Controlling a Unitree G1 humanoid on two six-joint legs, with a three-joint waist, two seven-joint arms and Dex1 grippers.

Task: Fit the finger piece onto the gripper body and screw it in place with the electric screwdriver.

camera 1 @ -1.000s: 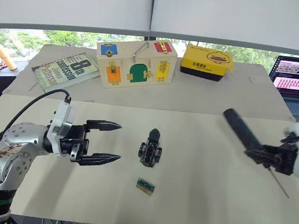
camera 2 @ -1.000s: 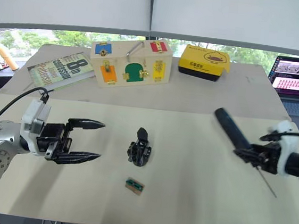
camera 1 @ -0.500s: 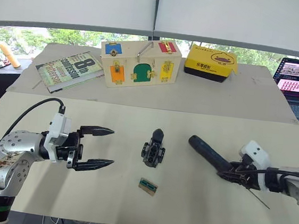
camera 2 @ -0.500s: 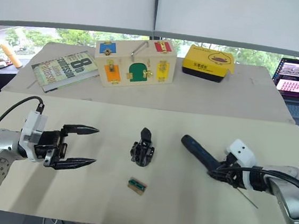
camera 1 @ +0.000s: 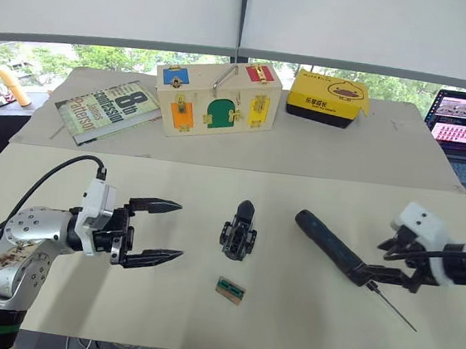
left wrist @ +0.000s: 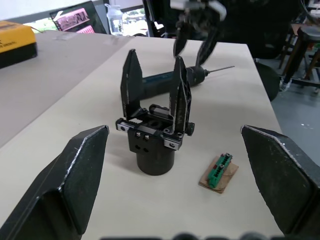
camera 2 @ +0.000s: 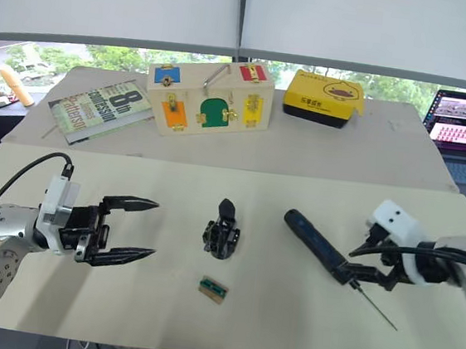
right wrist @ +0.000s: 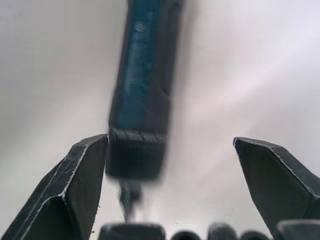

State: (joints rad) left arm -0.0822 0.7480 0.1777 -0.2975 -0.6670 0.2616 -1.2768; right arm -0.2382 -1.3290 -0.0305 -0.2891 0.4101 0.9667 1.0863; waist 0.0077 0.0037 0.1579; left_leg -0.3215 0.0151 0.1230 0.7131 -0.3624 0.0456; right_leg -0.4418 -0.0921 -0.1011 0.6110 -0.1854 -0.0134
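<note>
Nearest, small green-topped block (camera 1: pixel 228 289) on the tabletop (camera 1: pixel 283 330). Just beyond, gripper body (camera 1: pixel 238 232) upright mid-table (two black fingers up). Left claw (camera 1: pixel 164 232) spread wide, empty, facing it. Right claw (camera 2: pixel 367 267) open astride the electric screwdriver (camera 1: pixel 338 248), lying flat, bit toward the near edge. Farther back, wooden latch box (camera 1: pixel 216 99).

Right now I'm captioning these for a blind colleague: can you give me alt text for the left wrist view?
The gripper body stands upright on the table between the left gripper's open black fingers. Behind it lies the electric screwdriver, with the right gripper open over it. A small green-topped block rests beside the body.
</note>
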